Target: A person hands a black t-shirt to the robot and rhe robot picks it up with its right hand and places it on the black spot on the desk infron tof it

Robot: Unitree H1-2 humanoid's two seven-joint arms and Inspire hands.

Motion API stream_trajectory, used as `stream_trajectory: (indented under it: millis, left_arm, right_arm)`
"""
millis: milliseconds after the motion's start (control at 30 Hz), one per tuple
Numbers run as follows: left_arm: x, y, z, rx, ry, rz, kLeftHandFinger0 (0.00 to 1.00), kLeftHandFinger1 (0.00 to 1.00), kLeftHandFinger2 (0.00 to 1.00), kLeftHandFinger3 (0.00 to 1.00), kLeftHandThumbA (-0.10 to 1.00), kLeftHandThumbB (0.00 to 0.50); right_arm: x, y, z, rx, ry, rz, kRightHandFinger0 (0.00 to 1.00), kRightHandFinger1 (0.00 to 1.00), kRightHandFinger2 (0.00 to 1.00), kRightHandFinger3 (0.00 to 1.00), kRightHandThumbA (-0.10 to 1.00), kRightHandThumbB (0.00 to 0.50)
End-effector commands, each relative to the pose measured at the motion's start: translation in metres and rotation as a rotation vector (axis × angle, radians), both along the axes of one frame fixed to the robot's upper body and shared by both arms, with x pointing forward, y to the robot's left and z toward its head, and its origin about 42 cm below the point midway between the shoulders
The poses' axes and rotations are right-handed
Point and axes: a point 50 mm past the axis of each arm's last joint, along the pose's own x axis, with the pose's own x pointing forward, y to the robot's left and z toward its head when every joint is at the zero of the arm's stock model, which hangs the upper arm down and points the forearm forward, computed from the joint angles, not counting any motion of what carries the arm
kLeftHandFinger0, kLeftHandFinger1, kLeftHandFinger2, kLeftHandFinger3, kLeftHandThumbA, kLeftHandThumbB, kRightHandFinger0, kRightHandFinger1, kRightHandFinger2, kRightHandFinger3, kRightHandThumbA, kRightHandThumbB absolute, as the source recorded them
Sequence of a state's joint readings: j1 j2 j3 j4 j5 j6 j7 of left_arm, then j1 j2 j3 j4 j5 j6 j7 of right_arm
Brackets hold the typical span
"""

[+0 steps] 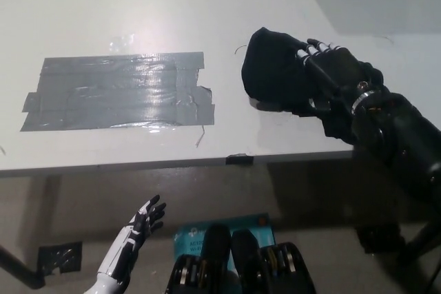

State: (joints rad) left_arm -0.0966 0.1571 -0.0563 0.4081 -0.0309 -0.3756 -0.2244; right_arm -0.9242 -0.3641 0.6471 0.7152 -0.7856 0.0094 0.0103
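Observation:
The black t-shirt point(275, 74) lies bunched on the white desk point(138, 5) at the right, where the black spot was; the spot is hidden under it. My black right hand point(324, 74) rests on the shirt's right side with its fingers wrapped over the cloth, and more cloth hangs under the wrist. The right arm comes in from the lower right. My white left hand point(134, 233) hangs below the desk's front edge at the lower left, fingers spread and holding nothing.
A large patch of grey tape point(117, 92) covers the desk's left half. A small black piece point(239, 159) sits on the front edge. A blue packet point(196, 237) lies on the floor below.

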Motion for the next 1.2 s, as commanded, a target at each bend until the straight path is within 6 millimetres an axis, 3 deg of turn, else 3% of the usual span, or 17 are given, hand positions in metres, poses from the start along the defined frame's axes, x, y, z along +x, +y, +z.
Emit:
stream_trajectory:
  millis: [0, 33, 200, 300, 400, 500, 667, 900, 1067, 1100, 1167]
  left_arm:
    - [0.003, 0.002, 0.008, 0.016, -0.028, -0.014, 1.00, 1.00, 1.00, 1.00, 1.00, 0.500]
    - [0.004, 0.002, 0.008, 0.023, -0.030, -0.012, 1.00, 1.00, 1.00, 1.00, 1.00, 0.500]
    - [0.008, 0.003, 0.013, 0.030, -0.037, -0.011, 1.00, 1.00, 1.00, 1.00, 1.00, 0.500]
    - [0.011, 0.001, 0.013, 0.027, -0.050, -0.010, 1.00, 1.00, 1.00, 1.00, 1.00, 0.500]
    - [0.011, 0.001, 0.015, 0.033, -0.047, -0.007, 1.00, 1.00, 1.00, 1.00, 1.00, 0.500]
    - [0.014, 0.001, 0.017, 0.039, -0.045, -0.009, 1.00, 1.00, 1.00, 1.00, 1.00, 0.500]
    - [0.016, 0.001, 0.018, 0.041, -0.055, -0.011, 1.00, 1.00, 1.00, 1.00, 1.00, 0.500]
    - [0.020, 0.001, 0.022, 0.050, -0.068, -0.018, 1.00, 1.00, 1.00, 1.00, 1.00, 0.500]
    - [0.027, 0.000, 0.028, 0.051, -0.081, -0.015, 1.00, 1.00, 1.00, 1.00, 1.00, 0.500]
    - [0.028, 0.001, 0.029, 0.052, -0.083, -0.016, 1.00, 1.00, 1.00, 1.00, 1.00, 0.500]
    - [0.029, 0.002, 0.031, 0.054, -0.083, -0.016, 1.00, 1.00, 1.00, 1.00, 1.00, 0.500]
  right_arm:
    - [0.005, -0.009, 0.061, 0.083, 0.036, -0.008, 1.00, 1.00, 1.00, 1.00, 0.67, 0.461]
    - [0.001, -0.011, 0.083, 0.192, 0.087, 0.004, 1.00, 1.00, 1.00, 1.00, 0.71, 0.494]
    - [-0.024, -0.018, 0.169, 0.531, 0.173, 0.183, 1.00, 1.00, 1.00, 1.00, 0.93, 0.500]
    - [-0.058, -0.023, 0.236, 0.794, 0.228, 0.372, 1.00, 1.00, 1.00, 1.00, 1.00, 0.500]
    - [-0.078, -0.022, 0.258, 0.997, 0.241, 0.492, 1.00, 1.00, 1.00, 1.00, 1.00, 0.500]
    - [-0.101, -0.025, 0.284, 1.047, 0.144, 0.578, 1.00, 1.00, 1.00, 1.00, 1.00, 0.500]
    - [-0.120, -0.035, 0.304, 1.094, 0.064, 0.614, 1.00, 1.00, 1.00, 1.00, 1.00, 0.500]
    - [-0.138, -0.061, 0.313, 1.178, -0.028, 0.654, 1.00, 1.00, 1.00, 1.00, 1.00, 0.500]
    - [-0.187, -0.066, 0.284, 1.140, -0.116, 0.718, 1.00, 1.00, 1.00, 1.00, 1.00, 0.500]
    - [-0.211, -0.061, 0.262, 1.114, -0.160, 0.731, 1.00, 1.00, 1.00, 1.00, 1.00, 0.500]
    - [-0.235, -0.054, 0.235, 1.114, -0.207, 0.741, 1.00, 1.00, 1.00, 1.00, 1.00, 0.500]
